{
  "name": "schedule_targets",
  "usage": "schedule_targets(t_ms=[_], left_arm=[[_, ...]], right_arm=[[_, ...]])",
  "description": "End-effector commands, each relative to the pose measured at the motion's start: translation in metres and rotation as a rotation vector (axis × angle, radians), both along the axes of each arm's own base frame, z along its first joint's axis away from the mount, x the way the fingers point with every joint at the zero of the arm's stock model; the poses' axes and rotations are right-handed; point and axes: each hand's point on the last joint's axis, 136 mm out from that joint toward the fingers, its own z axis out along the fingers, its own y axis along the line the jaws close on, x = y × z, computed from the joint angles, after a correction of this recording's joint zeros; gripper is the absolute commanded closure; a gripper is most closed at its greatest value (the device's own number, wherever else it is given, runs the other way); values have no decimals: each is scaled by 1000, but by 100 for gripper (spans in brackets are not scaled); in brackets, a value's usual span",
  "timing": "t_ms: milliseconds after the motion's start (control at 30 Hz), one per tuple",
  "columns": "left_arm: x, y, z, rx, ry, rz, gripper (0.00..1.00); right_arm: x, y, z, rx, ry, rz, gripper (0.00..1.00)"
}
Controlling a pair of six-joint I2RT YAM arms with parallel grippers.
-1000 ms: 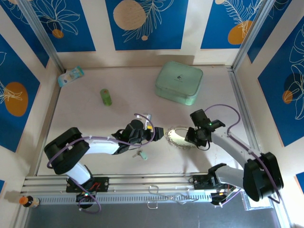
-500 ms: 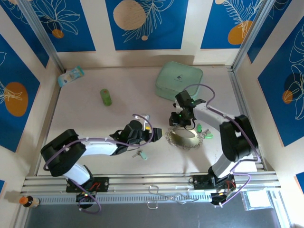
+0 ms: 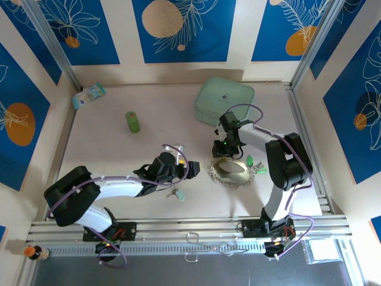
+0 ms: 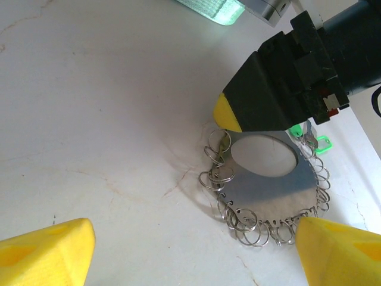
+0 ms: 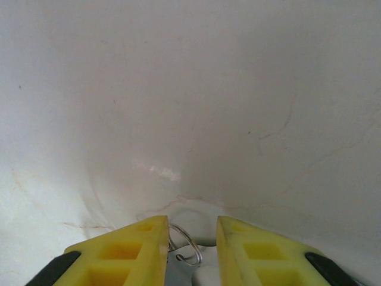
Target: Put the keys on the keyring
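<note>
The keyring [image 4: 271, 190] is a flat silvery oval plate with an oval hole, and small wire loops hang all round its rim. It lies flat on the surface [image 4: 89, 119], on the near side of the mint-green case [image 3: 225, 102]. Two keys [image 4: 321, 145] with bright green heads sit just beside its rim. My right gripper [image 5: 190, 231] is down at the plate's edge nearest the case, jaws narrowly apart, with one wire loop lying in the gap. My left gripper [image 4: 193, 250] gapes wide and holds nothing, nearer and to the left of the case.
</note>
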Motion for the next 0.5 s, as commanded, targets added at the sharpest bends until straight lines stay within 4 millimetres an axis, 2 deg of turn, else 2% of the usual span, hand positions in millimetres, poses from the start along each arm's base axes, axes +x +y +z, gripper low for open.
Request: schedule_targets(t_ms=[0, 233, 467], left_arm=[[-3, -1, 3, 2, -4, -2, 13], [-2, -2, 3, 1, -3, -3, 13], [-2, -1, 3, 4, -2, -2, 13]], right_arm=[[-5, 8, 3, 41, 35, 40, 71], [-9, 11, 3, 61, 55, 55, 74], [-8, 1, 1, 1, 37, 40, 73]])
